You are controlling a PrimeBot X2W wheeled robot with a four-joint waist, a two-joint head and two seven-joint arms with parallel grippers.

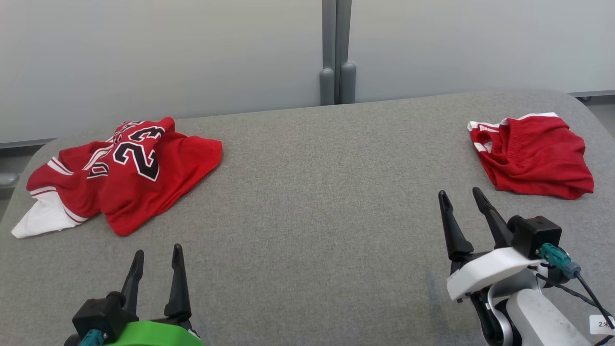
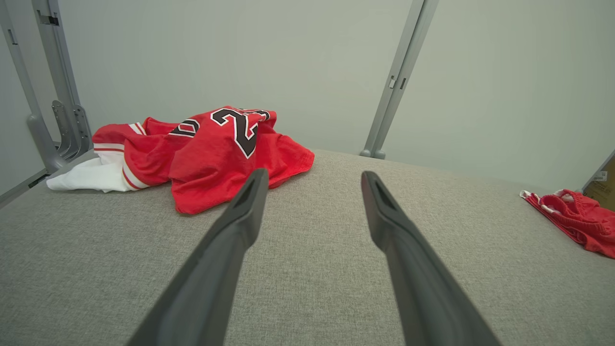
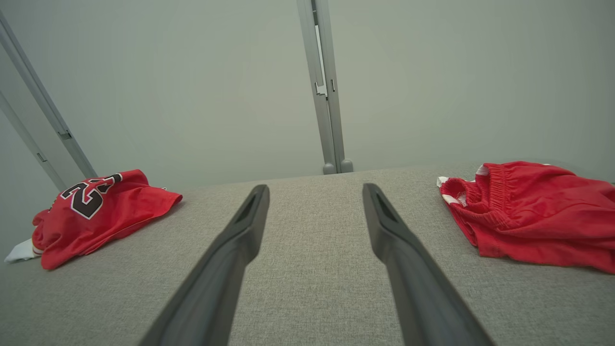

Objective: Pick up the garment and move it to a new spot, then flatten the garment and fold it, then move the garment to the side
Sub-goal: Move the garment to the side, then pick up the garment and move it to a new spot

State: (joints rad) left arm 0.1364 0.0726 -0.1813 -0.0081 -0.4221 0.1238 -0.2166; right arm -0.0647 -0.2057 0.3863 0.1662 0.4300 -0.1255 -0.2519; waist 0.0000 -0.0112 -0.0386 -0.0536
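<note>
My left gripper [image 1: 158, 250] hangs low over the near left of the table [image 1: 312, 216], its two fingers spread wide with nothing between them. My right gripper [image 1: 459, 192] is the same at the near right, jaws apart and empty, reaching a little further forward. Neither touches cloth. Ahead of the left gripper, on the far left of the table, lies the jersey [image 1: 129, 173]: red, crumpled in a heap, its black number facing up and skewed, a white panel spilling toward the table's left edge. On the far right, near my right gripper but apart from it, sit the shorts [image 1: 535, 161], also red, lying compact with the waistband showing. I judge they are already dealt with and set aside, though I can't be sure. So I take the jersey as my garment, and the first step as the one in hand: picking it up, not yet begun. The grey stretch between the two pieces looks like the natural new spot. The next move, as I read it, calls for reaching the left gripper forward and down to the heap's near edge and pinching a raised fold rather than flat cloth. The right might come across for a second hold, so the jersey lifts without dragging. Behind the table stand a pale wall [image 1: 144, 57] and a grey post [image 1: 336, 53].
</note>
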